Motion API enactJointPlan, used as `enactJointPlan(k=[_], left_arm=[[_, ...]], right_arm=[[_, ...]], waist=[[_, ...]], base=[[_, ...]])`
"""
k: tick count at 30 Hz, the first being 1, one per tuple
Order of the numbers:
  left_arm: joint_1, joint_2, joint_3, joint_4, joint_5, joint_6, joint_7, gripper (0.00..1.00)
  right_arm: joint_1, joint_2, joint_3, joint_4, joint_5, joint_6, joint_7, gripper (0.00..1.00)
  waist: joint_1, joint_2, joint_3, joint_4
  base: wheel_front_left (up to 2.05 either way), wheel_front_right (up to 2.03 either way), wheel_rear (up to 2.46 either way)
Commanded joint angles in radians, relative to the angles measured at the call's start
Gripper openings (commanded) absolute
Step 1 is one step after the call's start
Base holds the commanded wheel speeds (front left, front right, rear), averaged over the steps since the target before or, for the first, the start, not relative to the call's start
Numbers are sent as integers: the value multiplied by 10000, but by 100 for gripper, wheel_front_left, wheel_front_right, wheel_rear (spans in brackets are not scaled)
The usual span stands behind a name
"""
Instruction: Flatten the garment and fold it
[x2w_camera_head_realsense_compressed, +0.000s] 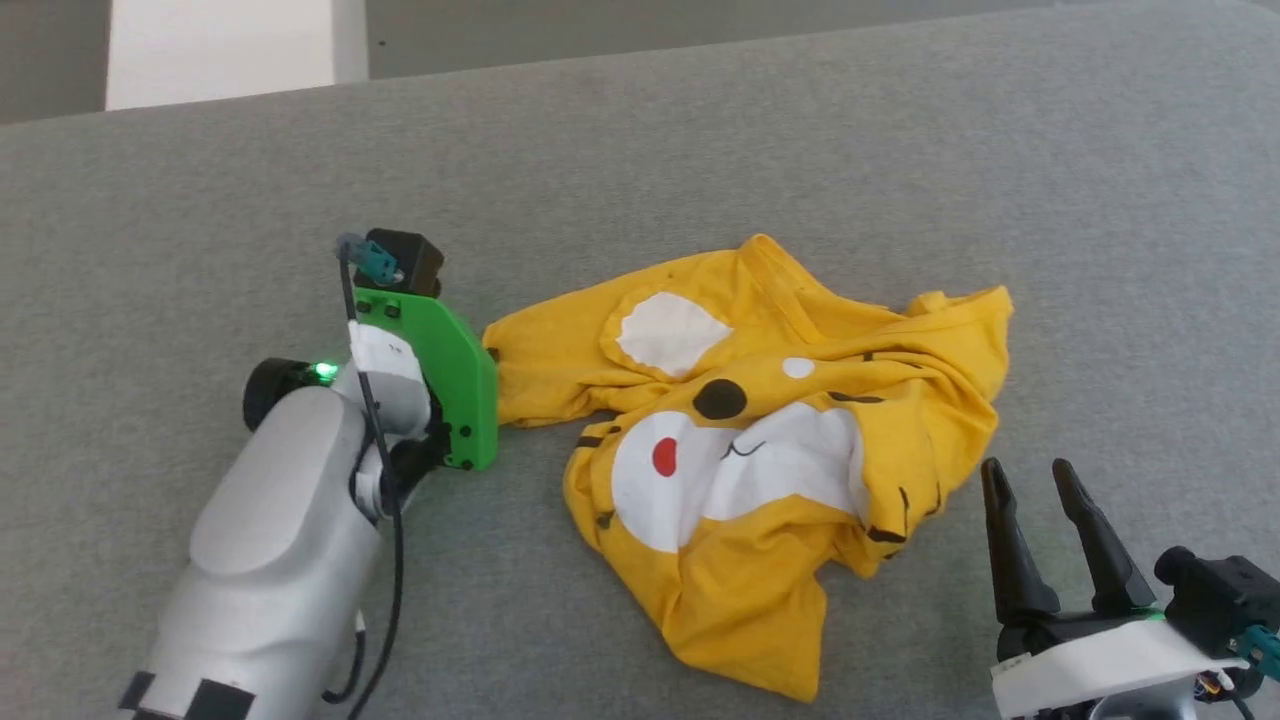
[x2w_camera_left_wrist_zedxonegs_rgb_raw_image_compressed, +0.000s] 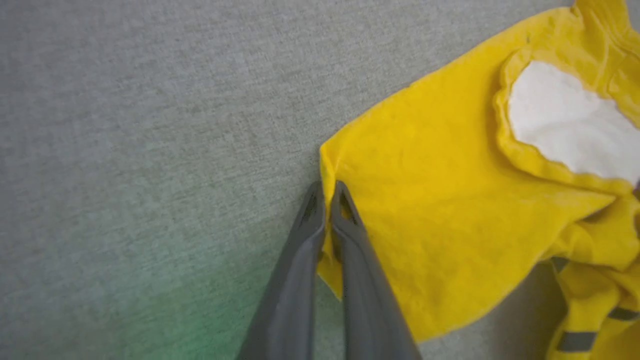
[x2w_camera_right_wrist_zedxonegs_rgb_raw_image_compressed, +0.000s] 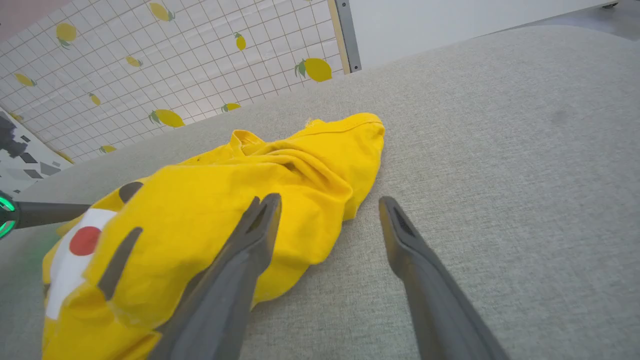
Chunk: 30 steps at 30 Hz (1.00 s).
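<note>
The yellow T-shirt (x2w_camera_head_realsense_compressed: 760, 440) lies crumpled on the grey surface, its cartoon face print with white patches, a red dot and black marks facing up. My left gripper (x2w_camera_left_wrist_zedxonegs_rgb_raw_image_compressed: 327, 192) is shut on the garment (x2w_camera_left_wrist_zedxonegs_rgb_raw_image_compressed: 440, 200) at its left edge, a thin fold of yellow cloth pinched between the fingers; in the head view the green wrist mount hides these fingers. My right gripper (x2w_camera_head_realsense_compressed: 1030, 480) stands open at the lower right, just off the shirt's right side. In the right wrist view the right gripper (x2w_camera_right_wrist_zedxonegs_rgb_raw_image_compressed: 327, 205) has its left finger over the shirt (x2w_camera_right_wrist_zedxonegs_rgb_raw_image_compressed: 240, 190), nothing held.
The grey fabric surface (x2w_camera_head_realsense_compressed: 700, 150) stretches wide around the shirt, its far edge at the top of the head view. Beyond it stand a white panel (x2w_camera_head_realsense_compressed: 220, 50) and a tiled wall with a lemon pattern (x2w_camera_right_wrist_zedxonegs_rgb_raw_image_compressed: 150, 60).
</note>
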Motion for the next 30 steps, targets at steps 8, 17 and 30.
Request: enactJointPlan(k=[8,17,30], left_arm=[[1619,-294,1154,-1293,-683,357,-2599,0],[4470,761,3546,-3147,-1932,1321,-3622,0],[6882,820,4570,-4698,-2535,1974,-3897,0]], right_arm=[[-72,7,-229,-23,-153,-13,281,100],[78,7,-376,-204,-277,-13,558,100],[151,7,-527,-246,-548,-13,1171,100]], waist=[[0,0,-699,1195],[0,0,-851,1688],[0,0,-1390,2177]], base=[[0,0,0],[0,0,0],[0,0,0]])
